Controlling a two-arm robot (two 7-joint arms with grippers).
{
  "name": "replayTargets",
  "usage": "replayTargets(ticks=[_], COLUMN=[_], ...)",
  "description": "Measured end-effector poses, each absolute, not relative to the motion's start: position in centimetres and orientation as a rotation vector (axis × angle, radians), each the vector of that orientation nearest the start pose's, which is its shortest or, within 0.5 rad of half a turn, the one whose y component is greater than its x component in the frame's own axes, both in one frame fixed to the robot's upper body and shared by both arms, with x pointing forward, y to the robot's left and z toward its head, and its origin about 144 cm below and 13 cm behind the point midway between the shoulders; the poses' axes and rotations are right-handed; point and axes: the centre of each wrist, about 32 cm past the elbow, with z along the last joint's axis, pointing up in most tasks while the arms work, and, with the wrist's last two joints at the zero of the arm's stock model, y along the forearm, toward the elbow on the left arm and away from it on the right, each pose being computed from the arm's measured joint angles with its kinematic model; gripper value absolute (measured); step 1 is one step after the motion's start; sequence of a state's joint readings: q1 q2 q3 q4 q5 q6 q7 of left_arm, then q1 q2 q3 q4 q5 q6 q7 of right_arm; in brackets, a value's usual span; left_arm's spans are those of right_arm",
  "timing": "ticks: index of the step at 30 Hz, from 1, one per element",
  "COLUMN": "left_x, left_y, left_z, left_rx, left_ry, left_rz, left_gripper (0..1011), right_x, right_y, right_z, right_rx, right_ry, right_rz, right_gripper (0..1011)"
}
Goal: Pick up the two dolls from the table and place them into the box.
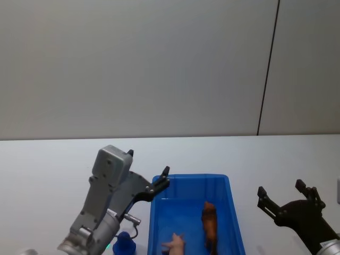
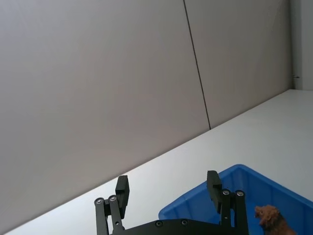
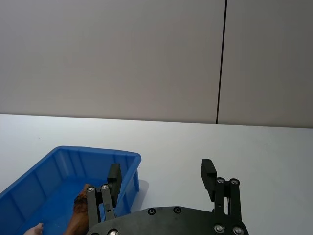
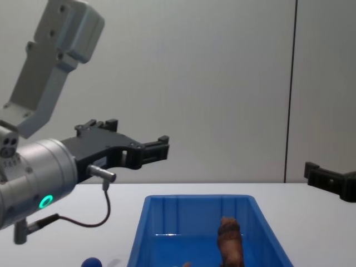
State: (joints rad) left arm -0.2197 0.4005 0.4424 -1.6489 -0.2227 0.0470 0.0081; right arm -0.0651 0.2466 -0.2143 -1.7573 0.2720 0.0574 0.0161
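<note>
The box (image 1: 220,183) sits on the table (image 1: 48,164). The brown lion doll (image 1: 210,226) lies inside it toward its right wall, with a small pale pink item (image 1: 174,243) beside it that I cannot identify. The blue doll (image 1: 124,245) rests on the table just left of the box. The left gripper (image 2: 167,186) hangs above the box's far left corner, fingers spread apart and empty. The right gripper (image 1: 280,188) hovers to the right of the box, its fingers likewise apart, holding nothing.
</note>
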Motion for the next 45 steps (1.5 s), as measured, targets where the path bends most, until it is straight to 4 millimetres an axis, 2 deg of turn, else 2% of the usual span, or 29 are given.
replayTargets(ticks=[15, 30, 45], left_x=[47.6, 47.1, 47.4], left_y=[22.5, 25.2, 26.3], left_z=[120.8, 119.2, 118.0], left_rx=[0.170, 0.317, 0.383], left_ry=[-0.122, 0.050, 0.136], left_rz=[1.218, 1.234, 1.204], left_gripper=[1003, 1003, 1003], right_x=[43.0, 42.9, 42.9], right_y=[-22.0, -22.0, -22.0], right_z=[117.1, 117.2, 117.2], right_rx=[0.040, 0.041, 0.041], right_ry=[0.030, 0.028, 0.028], right_rz=[-1.308, -1.311, -1.311], right_gripper=[1001, 1001, 1001])
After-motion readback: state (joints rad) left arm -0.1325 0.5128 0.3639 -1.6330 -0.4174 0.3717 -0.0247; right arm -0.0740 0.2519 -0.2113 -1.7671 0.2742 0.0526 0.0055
